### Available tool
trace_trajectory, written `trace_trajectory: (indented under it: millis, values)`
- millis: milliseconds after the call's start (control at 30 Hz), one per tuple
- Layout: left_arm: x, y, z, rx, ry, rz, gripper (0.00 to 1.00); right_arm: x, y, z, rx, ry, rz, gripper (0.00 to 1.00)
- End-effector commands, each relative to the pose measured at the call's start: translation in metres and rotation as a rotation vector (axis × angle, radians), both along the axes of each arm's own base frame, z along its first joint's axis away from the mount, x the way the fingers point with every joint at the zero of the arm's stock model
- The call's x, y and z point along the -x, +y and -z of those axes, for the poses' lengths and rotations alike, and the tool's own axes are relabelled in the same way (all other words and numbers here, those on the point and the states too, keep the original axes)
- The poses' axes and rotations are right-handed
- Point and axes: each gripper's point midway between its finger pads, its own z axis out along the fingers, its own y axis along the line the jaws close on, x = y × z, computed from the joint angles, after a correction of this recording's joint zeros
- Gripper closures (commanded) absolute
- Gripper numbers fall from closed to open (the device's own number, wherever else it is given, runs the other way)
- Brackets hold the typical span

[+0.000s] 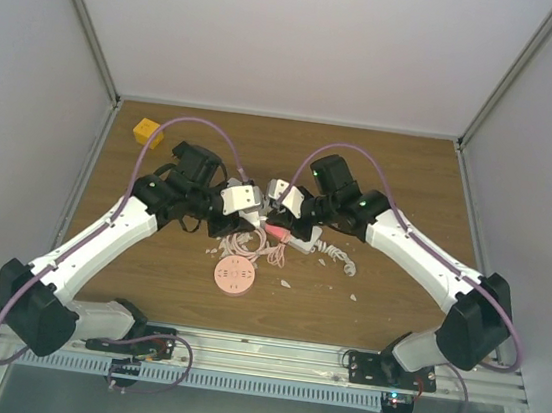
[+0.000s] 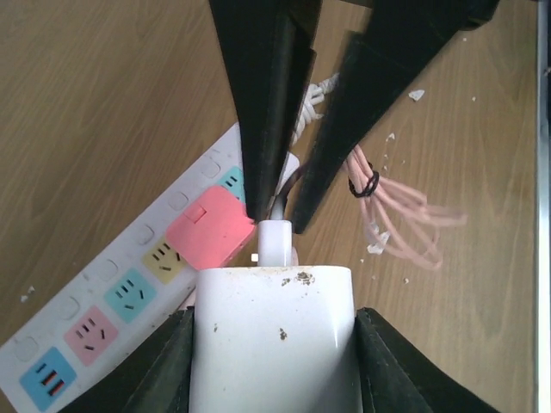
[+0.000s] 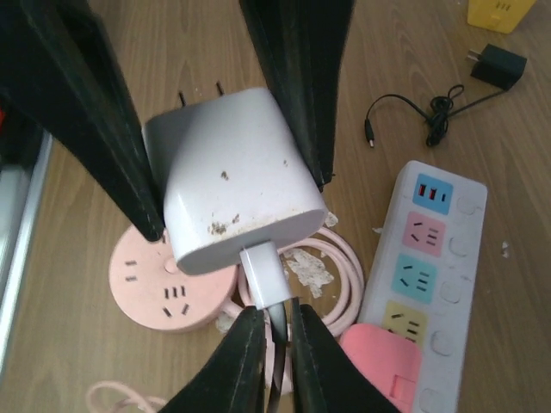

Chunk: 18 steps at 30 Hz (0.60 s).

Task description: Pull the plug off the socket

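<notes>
The left pincer (image 2: 273, 315) grips white charger (image 3: 232, 172); right pincer (image 3: 275, 318) pinches its cable plug (image 2: 276, 243).

A robotics lab cell; white panel walls (image 1: 278, 25), aluminium frame (image 1: 86, 17), wooden table (image 1: 400, 181).

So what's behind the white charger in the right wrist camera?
Below the white charger, a round pink socket and a coiled pink cable show on the table. It covers part of both, and the table right behind it cannot be seen.
</notes>
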Motion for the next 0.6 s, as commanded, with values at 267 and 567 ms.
trace_trajectory:
  millis: [267,567]
  values:
    - [-0.027,0.032,-0.012,0.099,-0.032,-0.104,0.69,0.000,0.000,-0.035,-0.089,-0.054,0.019,0.22]
    - [-0.078,0.138,-0.019,0.208,-0.044,-0.400,0.68,-0.015,-0.016,-0.034,-0.107,-0.050,0.067,0.00]
